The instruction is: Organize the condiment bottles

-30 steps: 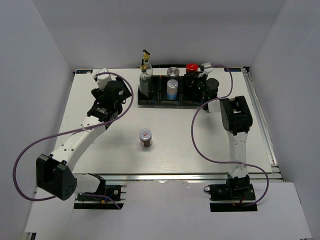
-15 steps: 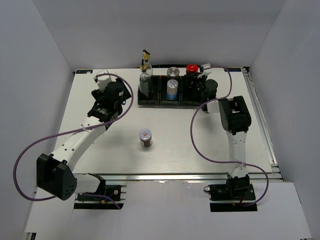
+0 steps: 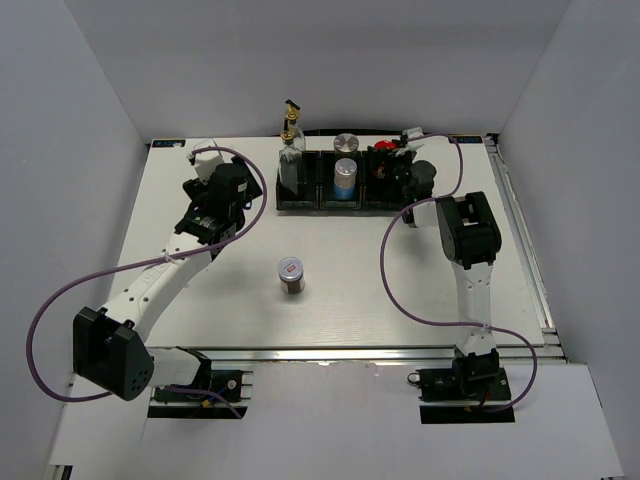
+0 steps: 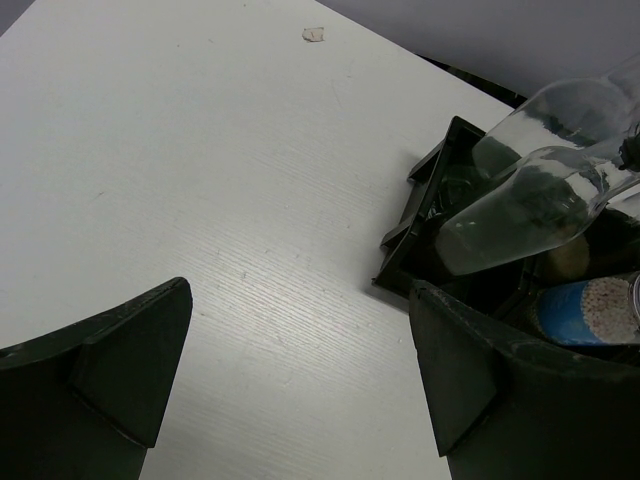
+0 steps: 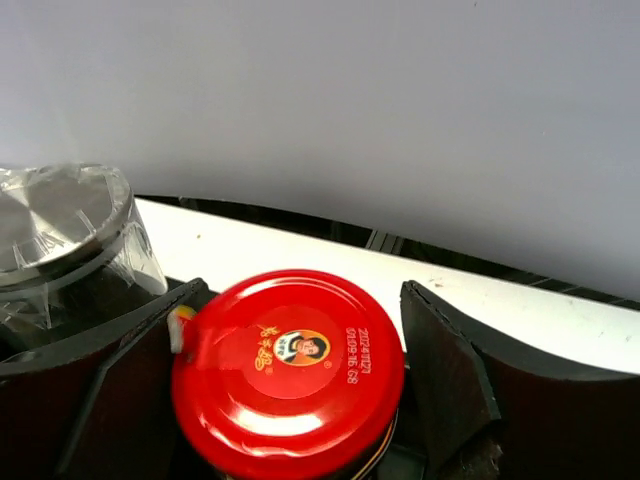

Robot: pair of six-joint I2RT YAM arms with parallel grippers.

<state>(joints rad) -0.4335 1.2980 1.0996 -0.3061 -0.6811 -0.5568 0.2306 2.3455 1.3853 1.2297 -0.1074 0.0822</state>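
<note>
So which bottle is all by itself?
The small brown jar, standing alone out front; the others are bunched at the black tray at the back.

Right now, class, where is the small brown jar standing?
In the top view the small brown jar stands alone near the middle of the white table, slightly left of centre, outside the black tray and on its near side.

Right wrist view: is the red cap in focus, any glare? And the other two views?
Right wrist: the red cap is sharp, with a soft highlight near its front edge; the silver lid is slightly soft. Left wrist: the glass cruets look soft, the table grain crisp. Top external: even light, faint shadows.
</note>
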